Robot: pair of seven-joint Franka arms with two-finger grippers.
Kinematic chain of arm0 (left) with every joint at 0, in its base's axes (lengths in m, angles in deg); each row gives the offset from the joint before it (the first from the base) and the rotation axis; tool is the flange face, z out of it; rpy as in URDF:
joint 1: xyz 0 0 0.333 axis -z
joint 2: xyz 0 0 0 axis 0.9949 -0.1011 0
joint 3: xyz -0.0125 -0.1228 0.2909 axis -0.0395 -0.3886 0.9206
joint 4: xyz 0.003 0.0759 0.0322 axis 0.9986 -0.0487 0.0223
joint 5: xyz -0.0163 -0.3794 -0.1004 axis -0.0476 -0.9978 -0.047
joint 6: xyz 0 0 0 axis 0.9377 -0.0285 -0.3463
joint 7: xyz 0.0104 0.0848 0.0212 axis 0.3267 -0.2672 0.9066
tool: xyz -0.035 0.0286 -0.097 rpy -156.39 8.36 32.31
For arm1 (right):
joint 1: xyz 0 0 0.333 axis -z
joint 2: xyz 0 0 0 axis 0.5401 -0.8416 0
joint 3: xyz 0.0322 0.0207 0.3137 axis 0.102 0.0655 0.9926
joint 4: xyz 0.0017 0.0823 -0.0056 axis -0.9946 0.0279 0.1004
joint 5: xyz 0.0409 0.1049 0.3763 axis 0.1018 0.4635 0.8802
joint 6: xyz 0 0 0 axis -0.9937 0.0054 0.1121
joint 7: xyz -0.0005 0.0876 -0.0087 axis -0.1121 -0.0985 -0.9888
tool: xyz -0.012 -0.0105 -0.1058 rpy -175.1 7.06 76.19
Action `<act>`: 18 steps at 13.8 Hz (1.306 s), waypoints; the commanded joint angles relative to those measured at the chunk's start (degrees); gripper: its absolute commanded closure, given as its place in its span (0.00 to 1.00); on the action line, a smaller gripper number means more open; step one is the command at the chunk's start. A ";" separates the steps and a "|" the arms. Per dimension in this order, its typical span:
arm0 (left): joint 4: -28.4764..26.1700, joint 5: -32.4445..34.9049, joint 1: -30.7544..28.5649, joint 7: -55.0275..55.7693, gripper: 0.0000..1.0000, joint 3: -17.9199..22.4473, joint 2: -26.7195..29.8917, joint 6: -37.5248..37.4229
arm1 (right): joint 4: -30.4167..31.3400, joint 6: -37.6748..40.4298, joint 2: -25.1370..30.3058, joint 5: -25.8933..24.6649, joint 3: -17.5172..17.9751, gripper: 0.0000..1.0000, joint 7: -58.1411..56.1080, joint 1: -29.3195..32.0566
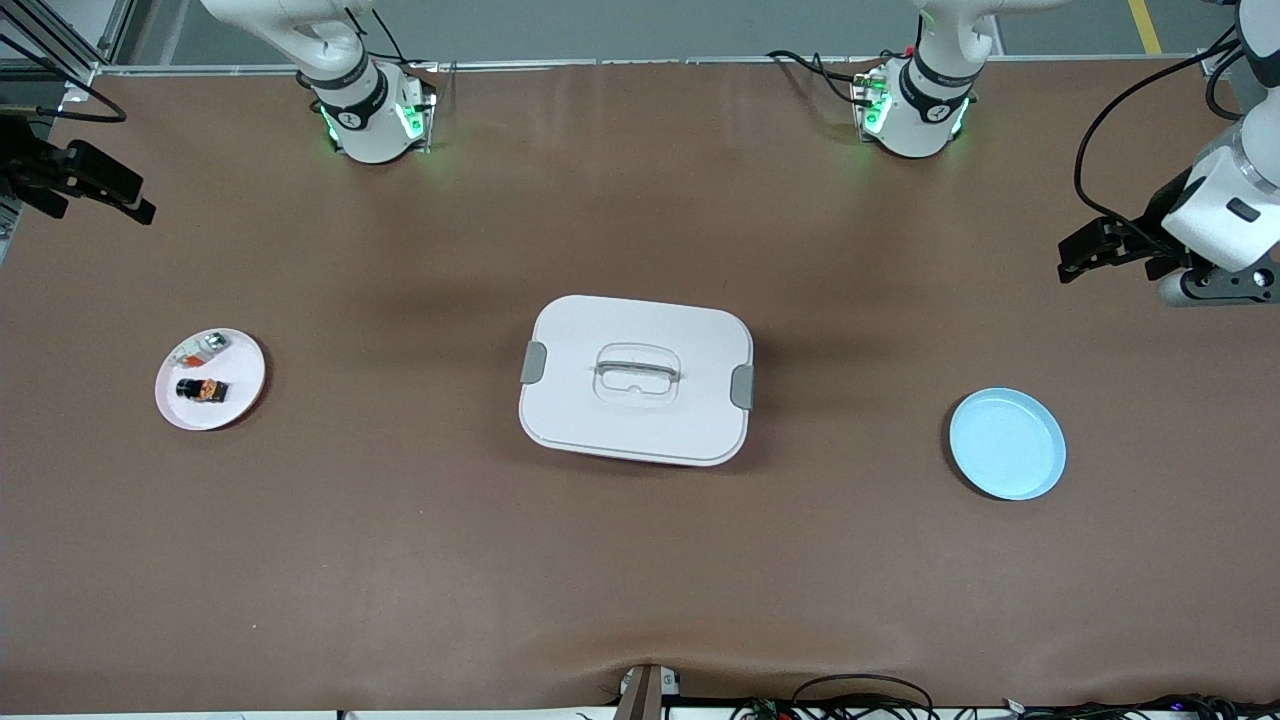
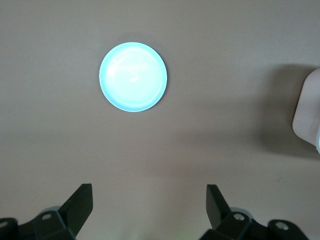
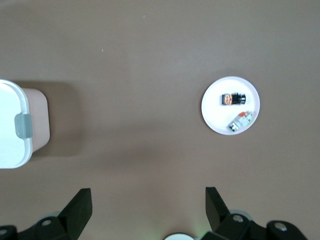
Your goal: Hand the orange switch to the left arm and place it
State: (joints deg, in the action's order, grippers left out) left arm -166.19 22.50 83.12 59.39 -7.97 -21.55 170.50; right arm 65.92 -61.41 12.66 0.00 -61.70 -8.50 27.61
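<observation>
The orange switch (image 1: 203, 390) (image 3: 233, 98) lies on a small white plate (image 1: 243, 368) (image 3: 214, 112) toward the right arm's end of the table. The white box (image 1: 640, 425) (image 3: 11, 115) with grey clips stands in the middle of the table, and its corner shows in the left wrist view (image 2: 307, 107). My right gripper (image 1: 140, 198) (image 3: 148, 192) hangs open and holds nothing, high over the table's edge at the right arm's end, apart from the plate. My left gripper (image 1: 1068, 258) (image 2: 150, 192) hangs open with nothing between its fingers over the left arm's end.
A silver-and-clear small part (image 1: 208, 346) (image 3: 240, 120) shares the white plate with the switch. A light blue plate (image 1: 1007, 444) (image 2: 133, 76) sits toward the left arm's end with nothing on it. Cables run along the table's edge nearest the front camera.
</observation>
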 commanded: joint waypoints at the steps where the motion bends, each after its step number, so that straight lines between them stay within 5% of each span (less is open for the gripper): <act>1: 0.74 -0.23 -0.41 -0.85 0.00 -0.31 0.23 -1.13 | 1.36 -2.66 1.59 1.10 0.52 0.00 -0.35 0.51; 18: 0.74 -0.23 -0.50 -0.68 0.00 -0.40 0.14 -1.22 | 1.44 -4.26 1.50 0.31 0.79 0.00 -4.39 2.35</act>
State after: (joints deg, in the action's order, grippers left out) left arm -166.16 22.50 83.12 59.39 -8.06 -21.55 170.36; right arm 65.94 -65.29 12.74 -0.02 -61.76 -12.32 28.76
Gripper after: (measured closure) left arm 0.000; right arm 0.000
